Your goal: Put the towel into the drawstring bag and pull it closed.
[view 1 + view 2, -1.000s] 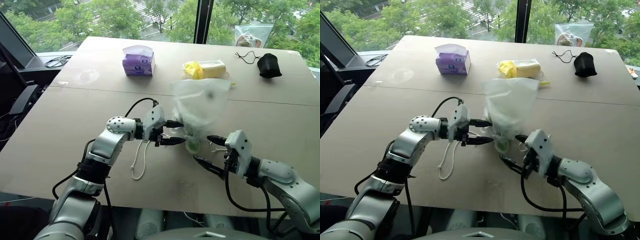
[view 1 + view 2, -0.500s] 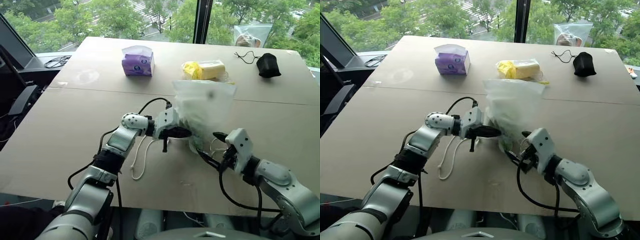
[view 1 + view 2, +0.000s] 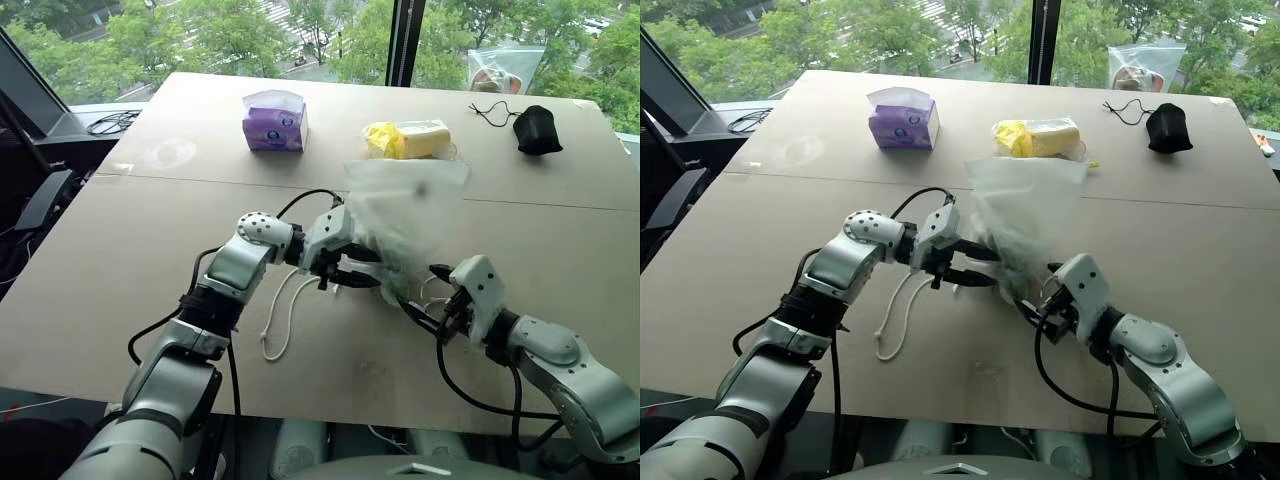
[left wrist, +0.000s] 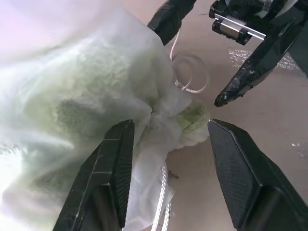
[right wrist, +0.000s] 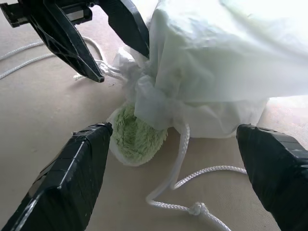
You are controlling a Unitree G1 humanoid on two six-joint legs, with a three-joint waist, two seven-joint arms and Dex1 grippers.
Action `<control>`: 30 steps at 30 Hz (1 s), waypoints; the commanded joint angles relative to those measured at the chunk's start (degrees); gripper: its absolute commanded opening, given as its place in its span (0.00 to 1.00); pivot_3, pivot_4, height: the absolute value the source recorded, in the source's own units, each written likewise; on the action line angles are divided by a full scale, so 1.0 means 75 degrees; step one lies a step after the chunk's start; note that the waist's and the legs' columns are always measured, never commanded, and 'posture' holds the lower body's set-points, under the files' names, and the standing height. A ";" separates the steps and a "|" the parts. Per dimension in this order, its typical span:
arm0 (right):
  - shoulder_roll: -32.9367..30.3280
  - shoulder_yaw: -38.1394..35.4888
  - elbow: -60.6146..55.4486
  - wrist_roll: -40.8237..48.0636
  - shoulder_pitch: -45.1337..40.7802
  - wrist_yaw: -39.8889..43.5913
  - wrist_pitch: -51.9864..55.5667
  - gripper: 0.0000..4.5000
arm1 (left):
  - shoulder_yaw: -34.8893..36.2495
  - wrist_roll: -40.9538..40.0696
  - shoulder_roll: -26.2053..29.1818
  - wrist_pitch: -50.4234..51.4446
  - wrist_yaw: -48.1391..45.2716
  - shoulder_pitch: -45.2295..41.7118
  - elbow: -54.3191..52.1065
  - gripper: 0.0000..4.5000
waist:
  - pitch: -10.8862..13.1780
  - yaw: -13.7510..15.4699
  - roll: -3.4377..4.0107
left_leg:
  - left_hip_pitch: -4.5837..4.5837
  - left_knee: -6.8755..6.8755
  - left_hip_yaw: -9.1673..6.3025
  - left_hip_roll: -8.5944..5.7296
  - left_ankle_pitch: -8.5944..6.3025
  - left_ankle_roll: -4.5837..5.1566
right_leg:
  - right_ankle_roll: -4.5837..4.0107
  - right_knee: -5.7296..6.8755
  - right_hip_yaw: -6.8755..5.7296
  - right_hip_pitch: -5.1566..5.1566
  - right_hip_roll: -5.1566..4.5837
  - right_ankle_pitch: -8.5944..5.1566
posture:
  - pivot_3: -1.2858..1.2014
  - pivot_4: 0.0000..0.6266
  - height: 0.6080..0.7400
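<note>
The drawstring bag (image 3: pixel 405 205), milky and translucent, lies on the table with its gathered mouth facing the near edge. The pale green towel (image 5: pixel 137 137) is inside, and one fluffy corner (image 4: pixel 192 126) pokes out of the mouth. My left gripper (image 3: pixel 365 267) is open, with a finger on each side of the bag's bunched neck. My right gripper (image 3: pixel 425 292) is wide open, facing the mouth from the opposite side, and holds nothing. One white cord (image 3: pixel 280 320) trails in a loop toward the near edge. Another cord (image 5: pixel 178 168) lies under the mouth.
Along the far side of the table are a purple tissue pack (image 3: pixel 276 121), a yellow cloth in clear plastic (image 3: pixel 408 139) and a black pouch (image 3: pixel 538 130). A clear zip bag (image 3: pixel 507 70) leans at the window. The table's near edge runs just below both arms.
My left gripper closed on the bag's neck half a second ago and has now opened again. The right gripper has edged a little closer to the mouth.
</note>
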 commanded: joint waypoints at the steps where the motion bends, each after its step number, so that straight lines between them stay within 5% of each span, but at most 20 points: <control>1: 0.0034 -0.0054 -0.0367 0.0027 0.0104 0.0004 -0.0141 0.99 | -0.0224 0.0460 -0.0167 -0.0528 0.0065 -0.0253 0.0398 0.52 | 0.0000 0.0011 0.0000 | -0.0002 0.0001 -0.0001 -0.0002 0.0000 0.0000 | 0.0000 0.0000 -0.0001 0.0000 0.0000 0.0000 | 0.52 0.24 1.00; 6: 0.0164 -0.0109 -0.0432 0.0006 0.0182 -0.0158 -0.0144 0.99 | -0.0446 0.1085 -0.0529 -0.1350 0.0283 -0.0441 0.1314 0.04 | -0.0001 0.0010 0.0002 | -0.0036 0.0015 -0.0030 -0.0006 0.0000 0.0000 | 0.0000 -0.0005 -0.0026 -0.0015 0.0000 0.0001 | 0.52 0.24 1.00; 7: 0.0178 -0.0107 -0.0436 0.0001 0.0189 -0.0166 -0.0144 0.99 | -0.0465 0.1164 -0.0584 -0.1489 0.0317 -0.0472 0.1477 0.01 | -0.0002 0.0010 0.0002 | -0.0049 0.0022 -0.0039 -0.0007 0.0000 0.0000 | 0.0000 -0.0005 -0.0033 -0.0020 0.0001 0.0001 | 0.52 0.24 1.00; 12: 0.0519 -0.0148 -0.0286 -0.0278 0.0035 -0.0542 -0.0468 0.99 | -0.0413 0.1198 -0.0859 -0.1650 0.0217 -0.0616 0.2002 0.01 | -0.0004 0.0021 0.0000 | -0.0070 0.0039 -0.0064 -0.0008 0.0000 0.0000 | 0.0001 -0.0012 -0.0054 -0.0020 -0.0001 0.0002 | 0.52 0.24 1.00; 19: 0.0825 -0.0033 0.0847 -0.1396 -0.0934 -0.1177 -0.1134 0.99 | 0.0430 -0.0594 -0.0637 0.0945 -0.0762 -0.0560 0.0549 0.01 | -0.0003 -0.0026 0.0001 | -0.0076 0.0061 -0.0067 -0.0003 0.0000 0.0001 | 0.0002 -0.0006 -0.0054 -0.0022 0.0001 0.0003 | 0.52 0.24 1.00; 30: 0.0211 -0.0499 0.0411 -0.0464 -0.1080 0.0240 -0.1262 0.99 | 0.1110 -0.1326 -0.0473 0.2597 -0.0101 -0.0702 -0.0203 0.01 | -0.0005 0.0000 0.0007 | -0.0080 0.0063 -0.0078 -0.0003 0.0000 0.0001 | 0.0002 -0.0006 -0.0054 -0.0020 0.0001 0.0003 | 0.52 0.24 1.00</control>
